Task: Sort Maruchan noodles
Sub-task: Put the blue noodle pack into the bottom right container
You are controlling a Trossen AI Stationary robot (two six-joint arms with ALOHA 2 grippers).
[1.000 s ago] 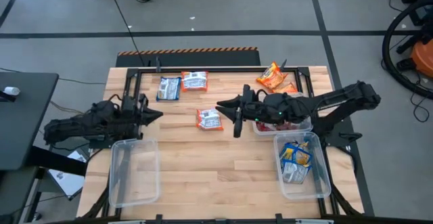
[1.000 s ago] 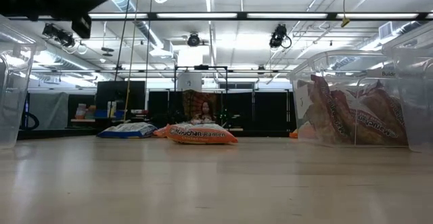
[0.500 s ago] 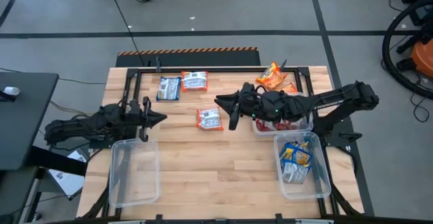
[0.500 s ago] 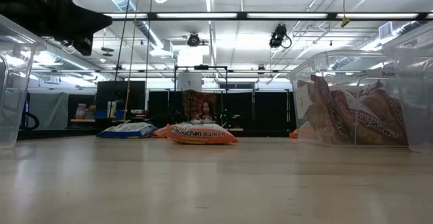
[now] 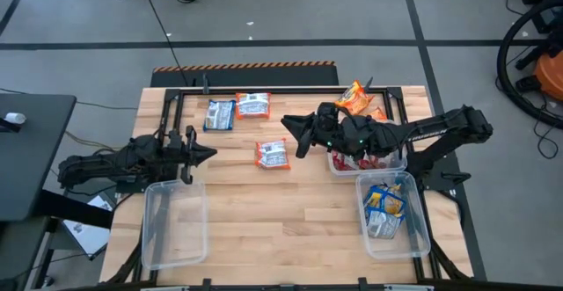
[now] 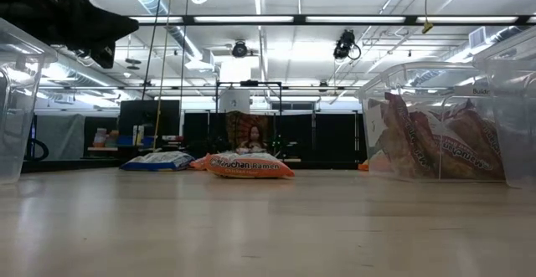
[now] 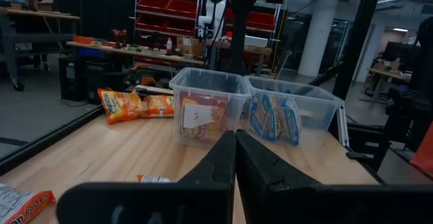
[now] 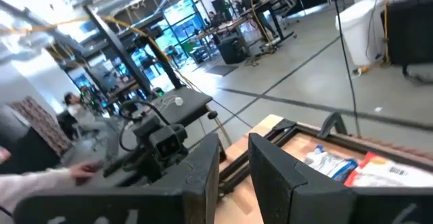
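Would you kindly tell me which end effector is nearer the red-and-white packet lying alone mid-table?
The right end effector is nearer, just beside the red-and-white packet. The left end effector sits farther off, above the empty bin.

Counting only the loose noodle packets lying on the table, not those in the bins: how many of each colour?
blue-and-white packet: 1
red-and-white packets: 2
orange packets: 2
Total: 5
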